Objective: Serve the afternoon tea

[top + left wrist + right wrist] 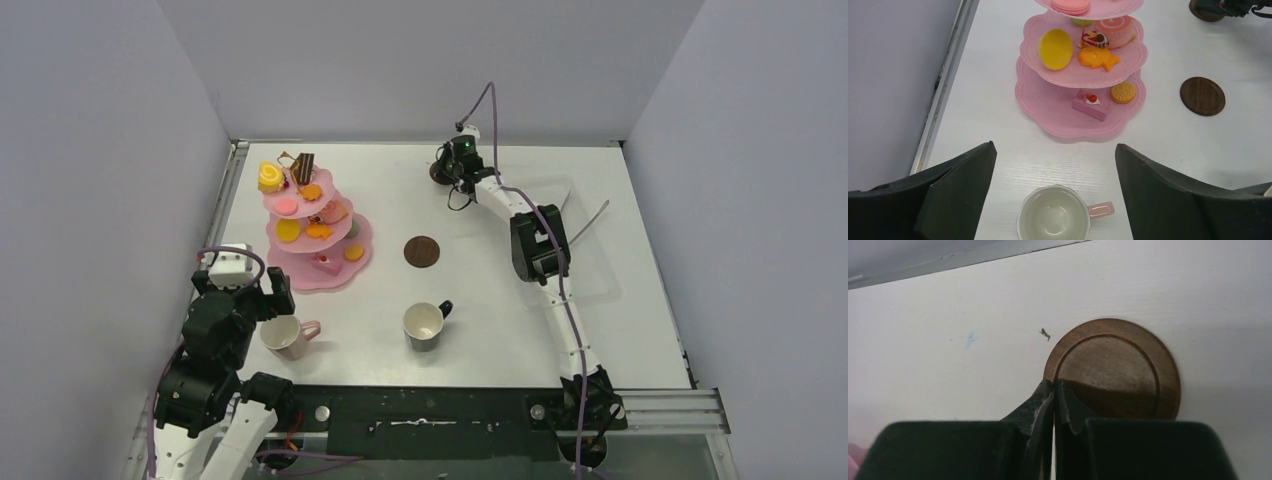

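So the pink stand [296, 272] sat on the left side of the worktop [500, 330], all three tiers loaded with toy pastries [270, 177]. One brown coaster [421, 251] lay flat just to the right of its bottom tier, around the middle of the worktop, with nothing on it. The black mug [425, 325] stood upright nearer the arms, apart from that coaster, handle pointing away and to the right. The pink mug [287, 337] was upright near the front left, handle to the right. The second coaster [1118, 370] was way out by the back edge. The right arm was stretched long from its base, elbow bent mid-worktop, wrist tipped down over that far coaster. The right pincer [1053, 387] was closed, fingers pressed together with their tips right at the coaster's rim. The left arm was folded up tight over its base, and the left pincer [1054, 150] was spread wide open above the pink mug, not touching it.
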Controlling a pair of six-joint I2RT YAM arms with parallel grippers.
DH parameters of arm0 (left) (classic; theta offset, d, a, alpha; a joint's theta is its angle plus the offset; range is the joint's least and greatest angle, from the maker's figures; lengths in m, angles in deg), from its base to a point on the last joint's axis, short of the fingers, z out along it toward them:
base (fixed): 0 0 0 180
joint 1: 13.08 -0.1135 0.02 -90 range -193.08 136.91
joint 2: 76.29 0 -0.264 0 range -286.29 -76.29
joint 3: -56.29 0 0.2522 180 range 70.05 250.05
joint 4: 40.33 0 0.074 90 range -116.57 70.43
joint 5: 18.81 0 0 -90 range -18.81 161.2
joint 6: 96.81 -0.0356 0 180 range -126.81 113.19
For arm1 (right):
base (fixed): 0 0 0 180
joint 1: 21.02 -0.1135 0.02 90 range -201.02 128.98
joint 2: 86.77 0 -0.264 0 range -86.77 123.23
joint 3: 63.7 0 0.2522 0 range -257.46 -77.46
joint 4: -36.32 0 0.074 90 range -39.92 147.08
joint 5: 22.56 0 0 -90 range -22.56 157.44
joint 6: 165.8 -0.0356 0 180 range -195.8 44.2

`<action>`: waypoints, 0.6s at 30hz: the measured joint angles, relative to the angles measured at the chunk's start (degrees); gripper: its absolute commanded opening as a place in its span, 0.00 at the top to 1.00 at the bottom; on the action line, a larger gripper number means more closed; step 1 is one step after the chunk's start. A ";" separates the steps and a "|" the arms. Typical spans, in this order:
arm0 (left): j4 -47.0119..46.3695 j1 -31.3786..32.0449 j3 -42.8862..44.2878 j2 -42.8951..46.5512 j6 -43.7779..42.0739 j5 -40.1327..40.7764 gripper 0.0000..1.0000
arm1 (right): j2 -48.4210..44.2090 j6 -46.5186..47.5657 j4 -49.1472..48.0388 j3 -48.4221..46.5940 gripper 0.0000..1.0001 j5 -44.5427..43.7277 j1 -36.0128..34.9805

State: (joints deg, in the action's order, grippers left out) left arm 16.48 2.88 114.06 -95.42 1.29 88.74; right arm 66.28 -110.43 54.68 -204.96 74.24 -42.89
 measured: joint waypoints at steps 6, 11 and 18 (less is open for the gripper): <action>0.00 0.00 0.00 0.02 0.00 -0.02 0.12 | -2.97 1.25 2.32 3.58 1.00 -0.42 -2.62; 0.00 0.00 -0.02 0.28 -0.02 -0.04 0.12 | -5.05 2.08 2.86 6.51 1.00 0.35 -5.31; 0.00 0.00 -0.04 0.66 -0.02 -0.04 0.12 | -6.75 3.06 2.67 9.33 1.00 1.73 -9.29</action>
State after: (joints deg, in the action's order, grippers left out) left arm 16.48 2.88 114.02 -94.77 1.27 88.69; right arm 59.53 -107.37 57.35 -195.63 75.97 -52.18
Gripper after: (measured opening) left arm 0.879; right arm 0.022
